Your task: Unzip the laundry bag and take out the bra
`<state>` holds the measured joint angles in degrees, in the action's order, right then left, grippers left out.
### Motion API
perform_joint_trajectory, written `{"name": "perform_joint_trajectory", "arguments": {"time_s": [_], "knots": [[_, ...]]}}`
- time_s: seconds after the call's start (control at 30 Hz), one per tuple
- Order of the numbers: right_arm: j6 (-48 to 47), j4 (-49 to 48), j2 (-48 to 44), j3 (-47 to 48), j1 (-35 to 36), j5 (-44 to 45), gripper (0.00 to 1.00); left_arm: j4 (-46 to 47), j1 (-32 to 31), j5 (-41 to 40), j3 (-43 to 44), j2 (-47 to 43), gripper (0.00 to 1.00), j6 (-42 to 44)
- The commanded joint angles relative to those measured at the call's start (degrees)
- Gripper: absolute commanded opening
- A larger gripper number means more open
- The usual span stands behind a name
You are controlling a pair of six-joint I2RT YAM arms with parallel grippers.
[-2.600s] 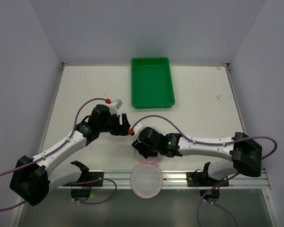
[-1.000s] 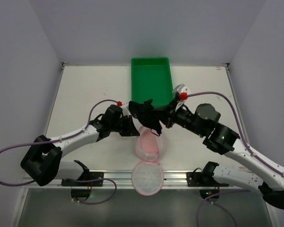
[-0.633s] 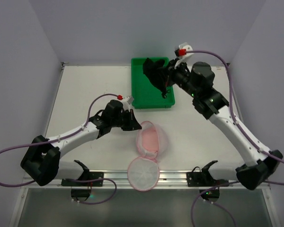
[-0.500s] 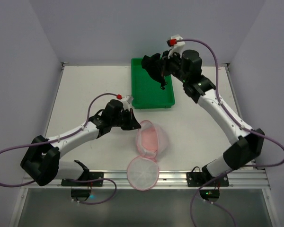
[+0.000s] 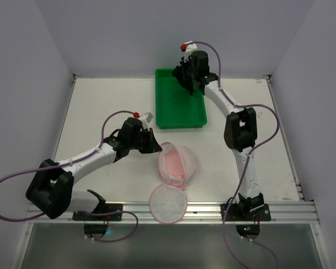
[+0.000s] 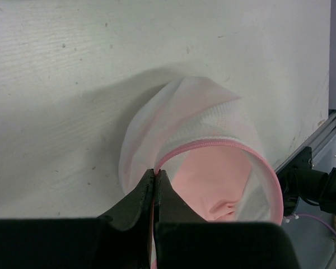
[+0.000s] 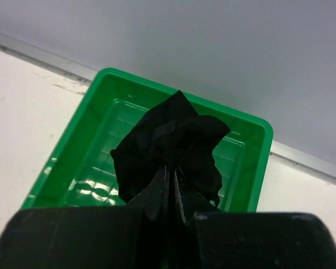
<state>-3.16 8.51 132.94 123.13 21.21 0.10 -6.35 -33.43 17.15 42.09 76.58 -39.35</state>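
Black bra (image 7: 171, 143) held over the tray (image 7: 73, 151).
My right gripper (image 7: 171, 174) clamps it at the far end; my left gripper (image 6: 155, 175) pinches the open laundry bag's (image 5: 176, 163) pink rim, near-centre on the surface (image 5: 101, 106).

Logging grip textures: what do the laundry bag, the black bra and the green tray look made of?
Laundry bag: thin translucent white mesh fabric with pink zipper trim; the inside shows through.
Bra: soft matte black cloth, by its crumpled folds.
Green tray: probably glossy moulded plastic, given bright reflections.
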Motion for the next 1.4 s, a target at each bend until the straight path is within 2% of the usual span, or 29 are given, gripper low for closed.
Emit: {"name": "perform_joint_trajectory", "arguments": {"time_s": [0.0,0.1,0.13,0.17,0.2,0.3,0.37,0.43,0.47,0.6,0.67,0.73,0.77,0.9,1.0,1.1,1.37], "knots": [[-3.7,0.3,5.0,9.1,-0.1,3.2,0.00,3.4,0.8,0.4,-1.3,0.5,0.00,1.3],[-3.0,-0.2,8.3,12.5,-0.1,0.3,0.00,4.1,1.2,1.2,-1.6,1.6,0.00,1.6],[-2.6,-0.9,8.6,12.2,0.0,-1.1,0.03,4.2,1.3,1.7,-1.4,1.8,0.00,1.7],[-1.8,-1.9,8.3,11.4,0.0,-2.4,0.08,4.2,1.3,1.9,-1.3,2.4,0.00,1.7],[-1.2,-4.1,7.6,8.8,0.1,-4.6,0.29,4.3,1.4,2.0,-1.3,2.6,0.00,1.7],[0.7,-6.2,3.0,2.9,0.1,-7.3,0.58,4.6,1.4,2.2,-1.3,3.1,0.00,1.7],[2.4,-6.6,-2.6,-0.6,0.2,-8.1,0.65,4.7,1.5,2.2,-1.1,3.1,0.00,1.6],[2.7,-7.2,-7.4,-7.6,0.5,-8.7,0.72,4.6,1.5,2.1,-0.9,3.1,0.00,1.5],[2.7,-7.1,-12.9,-13.1,0.7,-8.8,0.73,4.5,1.5,2.1,-0.8,3.1,0.00,1.5],[1.7,-5.0,-28.5,-28.0,3.7,-9.9,0.72,4.2,1.6,1.8,-0.2,3.1,0.00,1.7],[1.3,-4.2,-37.2,-36.6,7.8,-8.7,0.70,3.9,1.6,1.4,-0.2,3.1,0.00,2.0],[1.0,-3.2,-42.1,-42.0,13.0,-7.4,0.67,4.0,1.5,1.5,-0.2,3.1,0.00,2.0],[1.7,-3.0,-44.2,-46.7,15.0,-6.1,0.63,3.9,1.5,1.7,-0.1,3.1,0.00,2.0],[7.0,-2.1,-52.8,-56.0,24.9,-4.4,0.51,3.5,1.6,1.5,-0.3,2.3,0.00,2.2],[9.7,-2.6,-54.7,-61.1,31.0,-2.0,0.44,2.7,1.6,0.1,-0.8,1.6,0.00,2.4],[12.9,-3.0,-54.4,-64.5,33.9,-2.7,0.41,2.8,1.6,-0.4,-1.7,0.7,0.00,2.4],[15.7,-3.9,-49.5,-72.2,34.7,1.6,0.30,3.6,1.5,-0.6,-4.1,-2.8,0.00,1.0]]}}
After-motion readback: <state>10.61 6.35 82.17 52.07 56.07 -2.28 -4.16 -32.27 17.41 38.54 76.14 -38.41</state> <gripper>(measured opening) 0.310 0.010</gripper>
